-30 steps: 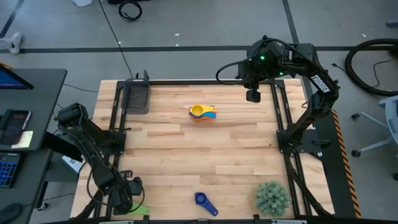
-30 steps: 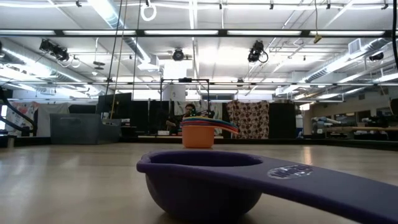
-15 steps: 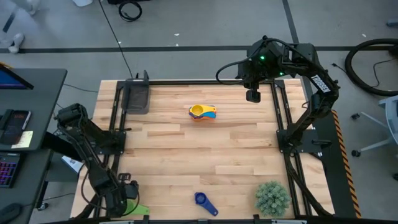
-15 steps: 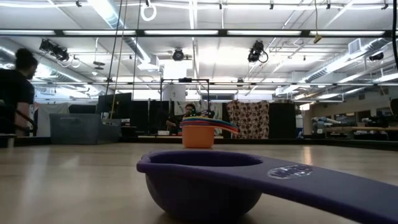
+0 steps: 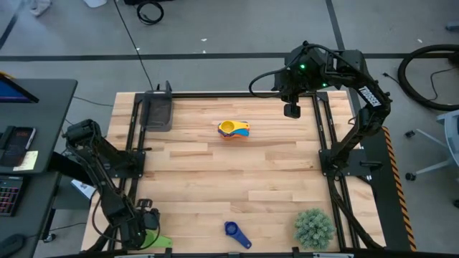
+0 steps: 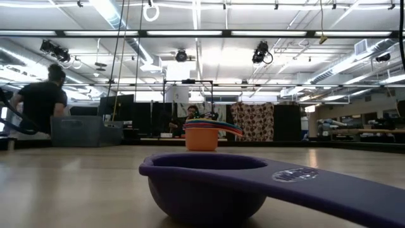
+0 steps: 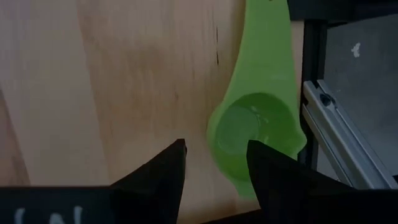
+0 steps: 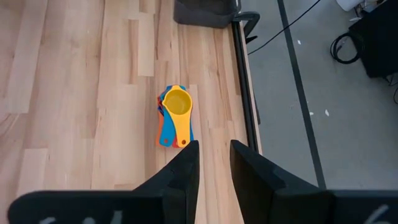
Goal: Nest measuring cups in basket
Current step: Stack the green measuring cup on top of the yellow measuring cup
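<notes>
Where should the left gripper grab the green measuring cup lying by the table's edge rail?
Probably the bowl's rim on the side away from the rail, from straight above. The green measuring cup lies flat on the table, close beside the rail, so the bowl's rail side looks cramped. The left gripper, open, already hovers at the bowl's inner edge.

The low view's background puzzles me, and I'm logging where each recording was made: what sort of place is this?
Probably a large lab or workshop hall: long ceiling strip lights, a person passing behind the table, and two arms mounted on a framed wooden table.
</notes>
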